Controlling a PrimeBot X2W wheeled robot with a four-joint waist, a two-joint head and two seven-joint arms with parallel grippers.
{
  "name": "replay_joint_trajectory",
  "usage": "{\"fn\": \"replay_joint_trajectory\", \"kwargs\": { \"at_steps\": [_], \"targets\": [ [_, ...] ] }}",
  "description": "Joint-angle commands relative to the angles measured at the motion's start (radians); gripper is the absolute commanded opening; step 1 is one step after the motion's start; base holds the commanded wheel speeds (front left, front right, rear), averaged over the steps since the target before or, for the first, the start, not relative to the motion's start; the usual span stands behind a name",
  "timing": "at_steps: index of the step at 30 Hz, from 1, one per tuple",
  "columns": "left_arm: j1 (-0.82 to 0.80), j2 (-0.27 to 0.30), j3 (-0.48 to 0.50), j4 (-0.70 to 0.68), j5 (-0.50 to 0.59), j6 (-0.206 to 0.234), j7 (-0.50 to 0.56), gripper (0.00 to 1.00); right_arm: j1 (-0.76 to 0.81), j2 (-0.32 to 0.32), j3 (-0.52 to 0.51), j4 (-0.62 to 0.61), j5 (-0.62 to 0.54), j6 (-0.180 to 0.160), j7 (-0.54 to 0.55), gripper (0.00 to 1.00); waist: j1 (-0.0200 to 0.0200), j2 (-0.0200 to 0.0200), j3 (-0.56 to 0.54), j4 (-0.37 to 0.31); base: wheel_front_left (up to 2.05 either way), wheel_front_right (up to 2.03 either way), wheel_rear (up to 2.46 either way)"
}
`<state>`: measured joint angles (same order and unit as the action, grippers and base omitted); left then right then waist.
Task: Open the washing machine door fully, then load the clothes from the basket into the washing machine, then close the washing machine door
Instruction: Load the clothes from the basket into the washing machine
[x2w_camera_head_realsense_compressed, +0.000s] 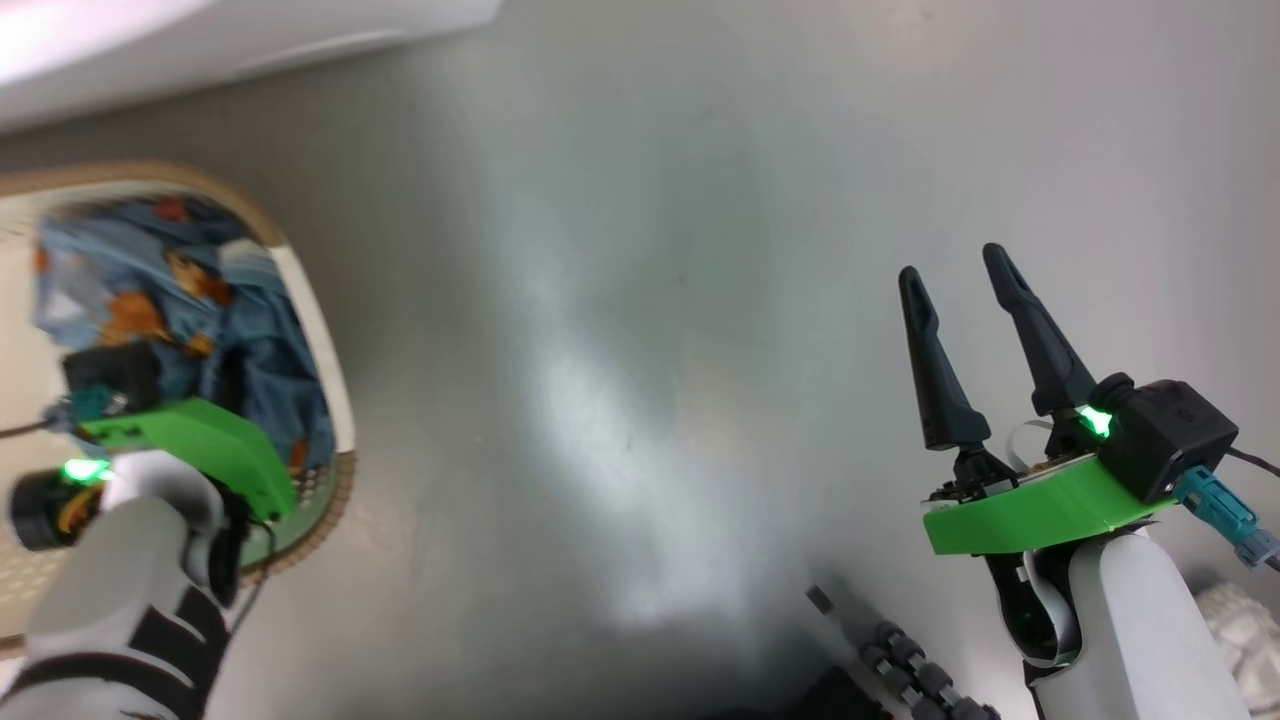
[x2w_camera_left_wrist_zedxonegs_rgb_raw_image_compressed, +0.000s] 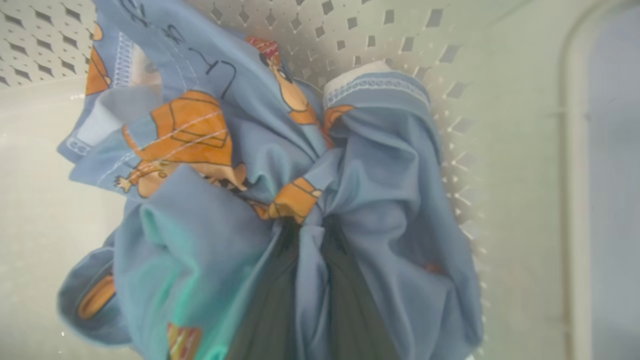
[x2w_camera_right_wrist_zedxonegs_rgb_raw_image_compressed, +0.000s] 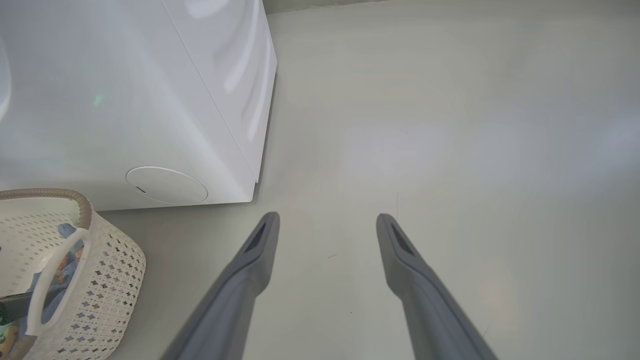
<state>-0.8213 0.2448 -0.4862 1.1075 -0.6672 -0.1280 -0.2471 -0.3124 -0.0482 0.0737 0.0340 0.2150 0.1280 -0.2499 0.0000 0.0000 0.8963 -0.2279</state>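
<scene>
Head view: the basket (x2w_camera_head_realsense_compressed: 338, 400) sits on the floor (x2w_camera_head_realsense_compressed: 640, 300) near the washing machine (x2w_camera_head_realsense_compressed: 200, 40), clothes (x2w_camera_head_realsense_compressed: 200, 290) inside; the right claw (x2w_camera_head_realsense_compressed: 950, 260) hangs spread. Left wrist: the left claw (x2w_camera_left_wrist_zedxonegs_rgb_raw_image_compressed: 312, 235) pinches bunched clothes. Right wrist: spread fingers (x2w_camera_right_wrist_zedxonegs_rgb_raw_image_compressed: 250, 265) over floor.

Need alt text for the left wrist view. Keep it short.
The left gripper has its dark fingers pinched together on a bunch of light blue clothes printed with orange bears, the fabric gathered tight at the tips. Behind them is the cream perforated wall of the basket.
</scene>
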Motion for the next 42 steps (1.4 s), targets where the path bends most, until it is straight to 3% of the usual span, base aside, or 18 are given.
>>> {"fn": "replay_joint_trajectory", "kwargs": {
  "at_steps": [1, 15, 42],
  "targets": [
    [0.055, 0.016, 0.017, -0.013, -0.012, -0.003, -0.011, 0.0, 0.025, -0.002, 0.009, -0.015, -0.016, 0.003, -0.012, 1.0, 0.0, 0.0, -0.067, 0.049, 0.0, 0.0, 0.0],
    [0.227, -0.005, 0.183, -0.248, 0.118, 0.017, -0.015, 0.0, 0.053, -0.002, -0.003, 0.031, -0.048, 0.003, -0.012, 1.0, 0.0, 0.0, -0.278, 0.122, 0.0, 0.0, 0.0],
    [0.566, -0.145, 0.512, -0.749, 0.385, 0.001, -0.015, 0.0, 0.138, -0.002, -0.032, 0.1, -0.072, 0.003, -0.012, 1.0, 0.0, 0.0, -0.634, 0.207, 0.0, 0.0, 0.0]
  ]
}}
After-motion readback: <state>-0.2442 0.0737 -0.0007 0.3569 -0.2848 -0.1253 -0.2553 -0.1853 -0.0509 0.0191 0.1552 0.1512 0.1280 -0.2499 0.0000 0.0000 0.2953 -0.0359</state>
